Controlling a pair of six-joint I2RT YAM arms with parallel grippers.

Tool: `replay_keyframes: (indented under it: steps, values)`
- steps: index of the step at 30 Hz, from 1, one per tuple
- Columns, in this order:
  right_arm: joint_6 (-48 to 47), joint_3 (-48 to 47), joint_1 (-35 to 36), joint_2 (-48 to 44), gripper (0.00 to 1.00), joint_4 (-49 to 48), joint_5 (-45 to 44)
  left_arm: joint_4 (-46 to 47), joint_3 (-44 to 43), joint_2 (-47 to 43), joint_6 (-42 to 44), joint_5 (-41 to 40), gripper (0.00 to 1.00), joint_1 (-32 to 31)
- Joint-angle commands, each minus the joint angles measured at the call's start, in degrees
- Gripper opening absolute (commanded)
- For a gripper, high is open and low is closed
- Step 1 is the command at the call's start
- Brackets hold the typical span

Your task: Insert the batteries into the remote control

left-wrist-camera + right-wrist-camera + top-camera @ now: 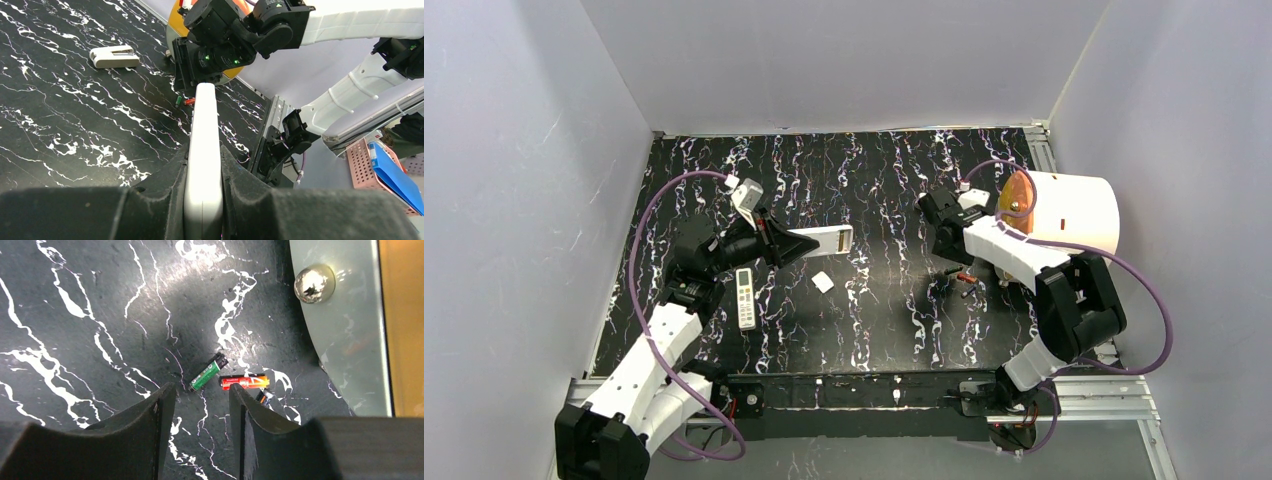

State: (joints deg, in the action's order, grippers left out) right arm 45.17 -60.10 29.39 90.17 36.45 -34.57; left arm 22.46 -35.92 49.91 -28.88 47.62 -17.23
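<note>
The left end effector (202,195) is clenching the long white plastic remote control (204,125) above the black marbled bench (75,290). The small green-and-black battery (208,372) and the red-orange battery (244,381) are lying there, not yet loaded. The right end effector (201,392) is hovering over them, released.

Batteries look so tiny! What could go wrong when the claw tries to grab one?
1. The green battery and red battery lie close together, so the open right claw might pinch both or nudge one rolling away.
2. The left claw grips the remote by one end only; pushing a battery in might tilt it.
</note>
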Motion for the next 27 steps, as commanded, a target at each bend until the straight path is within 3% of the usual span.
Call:
replay_keyframes:
  steps: [1, 27]
  values:
    - [1.99, 2.09, -0.41, 0.48, 0.51, -1.97, -0.36, 0.92, -0.89, 0.33, 0.8, 1.33, 0.0, 0.33]
    - [-2.43, 5.61, -3.18, 0.68, 0.48, -6.41, 2.42, 0.92, -0.99, 1.33, 0.54, 2.53, 0.0, 0.32]
